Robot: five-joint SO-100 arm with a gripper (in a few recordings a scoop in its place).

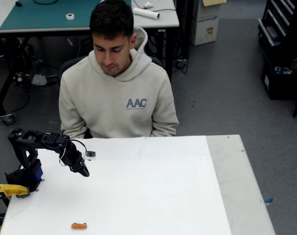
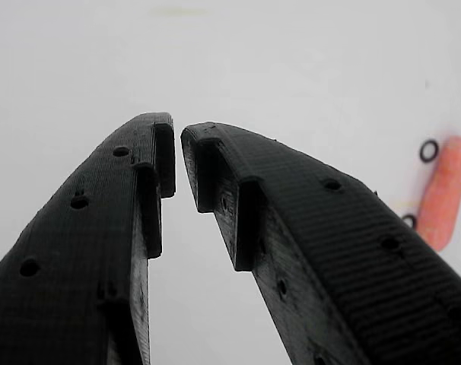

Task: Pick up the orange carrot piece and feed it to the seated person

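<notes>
The orange carrot piece (image 1: 79, 225) lies flat on the white table near the front edge, left of centre. In the wrist view the carrot piece (image 2: 446, 194) sits at the far right, beside the right finger (image 2: 329, 251). My black gripper (image 1: 84, 171) hangs over the table's left part, well behind the carrot and pointing down. Its tips (image 2: 177, 156) stand almost together with only a thin slit and nothing between them. The seated person (image 1: 116, 93), in a light beige hoodie with blue lettering, sits behind the table's far edge, head bowed toward the table.
The arm's base (image 1: 23, 174) stands at the table's left edge with a yellow tool piece (image 1: 4, 190) beside it. A small black-and-white part (image 1: 90, 154) is mounted on the gripper's wrist. A bare grey strip of table (image 1: 241, 186) runs along the right. A desk (image 1: 50, 14) stands behind the person.
</notes>
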